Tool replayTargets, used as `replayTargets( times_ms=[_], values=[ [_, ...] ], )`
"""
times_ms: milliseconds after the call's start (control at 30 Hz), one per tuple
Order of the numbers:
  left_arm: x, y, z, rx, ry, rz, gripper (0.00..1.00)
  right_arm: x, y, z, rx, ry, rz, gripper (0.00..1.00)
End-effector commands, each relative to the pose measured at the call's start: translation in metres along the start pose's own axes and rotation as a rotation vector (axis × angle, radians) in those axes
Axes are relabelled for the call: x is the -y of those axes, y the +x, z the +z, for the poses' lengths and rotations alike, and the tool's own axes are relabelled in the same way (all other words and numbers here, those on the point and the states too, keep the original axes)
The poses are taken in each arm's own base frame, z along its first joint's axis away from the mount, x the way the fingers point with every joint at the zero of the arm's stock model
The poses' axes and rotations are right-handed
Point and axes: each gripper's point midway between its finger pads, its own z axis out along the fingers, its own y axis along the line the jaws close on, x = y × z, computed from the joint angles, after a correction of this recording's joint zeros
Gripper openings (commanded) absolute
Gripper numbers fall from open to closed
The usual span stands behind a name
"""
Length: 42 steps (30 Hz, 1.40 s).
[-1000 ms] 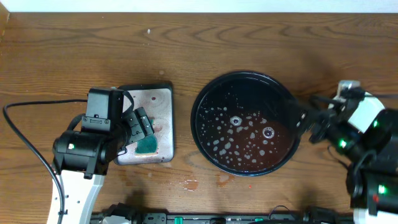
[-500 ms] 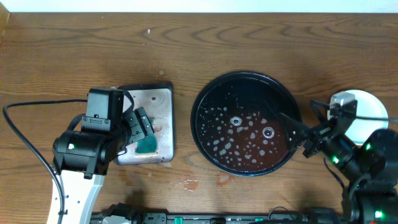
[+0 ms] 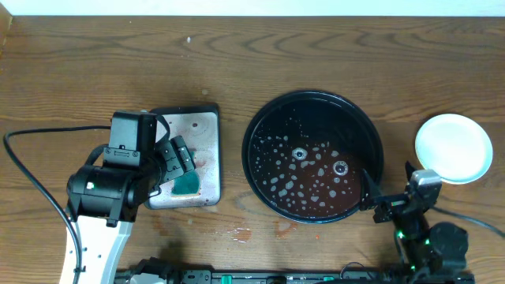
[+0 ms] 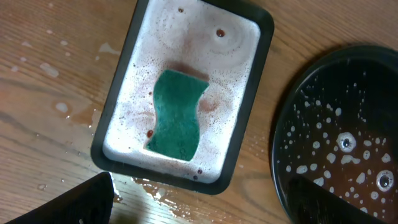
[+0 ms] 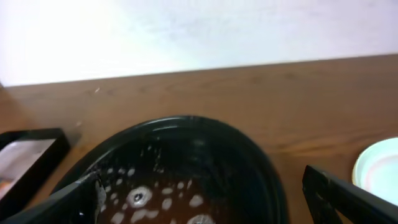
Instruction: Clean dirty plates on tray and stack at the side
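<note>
Black tray held brownish, sudsy water, the pale plate parked right of it on the table to keep clean, right hand at its rim, left hand off to its left, both gaping empty.

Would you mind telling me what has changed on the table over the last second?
The right gripper, open and empty, pulled back from over the plate toward its base, so the plate beside the black tray now shows fully. The left arm, sponge, small tray and black tray stayed put.
</note>
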Motion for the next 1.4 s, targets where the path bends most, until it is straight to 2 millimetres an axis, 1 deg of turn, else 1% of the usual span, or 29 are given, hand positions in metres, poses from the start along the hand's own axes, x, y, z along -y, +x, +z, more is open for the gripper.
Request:
replayTargets(
  times_ms=[0,200,267,367,1033,1133,1267,1300,1367],
  values=[
    [0.001,-0.005,-0.004,0.015,0.001,0.007,0.89,0.007,0.01,0.007,0.031,0.026,-0.019,0.99],
    [0.001,-0.005,-0.004,0.015,0.001,0.007,0.89,0.012,0.02,0.021,0.116,0.014,-0.035,0.99],
    [0.001,-0.005,-0.004,0.015,0.001,0.007,0.89,0.011,0.018,0.021,0.124,0.013,-0.036,0.99],
    [0.001,-0.005,-0.004,0.015,0.0,0.007,0.89,0.012,0.021,0.021,0.113,0.017,-0.034,0.99],
    [0.0,-0.004,-0.005,0.017,0.001,0.013,0.89,0.012,0.021,0.021,0.112,0.017,-0.034,0.99],
    [-0.012,-0.019,-0.013,0.13,-0.058,0.035,0.89,0.012,0.021,0.021,0.113,0.018,-0.034,0.99],
    [-0.013,-0.041,-0.021,0.358,0.009,0.011,0.89,0.012,0.021,0.021,0.113,0.018,-0.034,0.99],
    [-0.014,-0.045,-0.022,0.414,0.033,-0.003,0.89,0.012,0.021,0.021,0.112,0.017,-0.034,0.99],
    [-0.017,-0.046,-0.019,0.504,0.071,-0.025,0.89,0.012,0.021,0.021,0.112,0.017,-0.034,0.99]
  ],
)
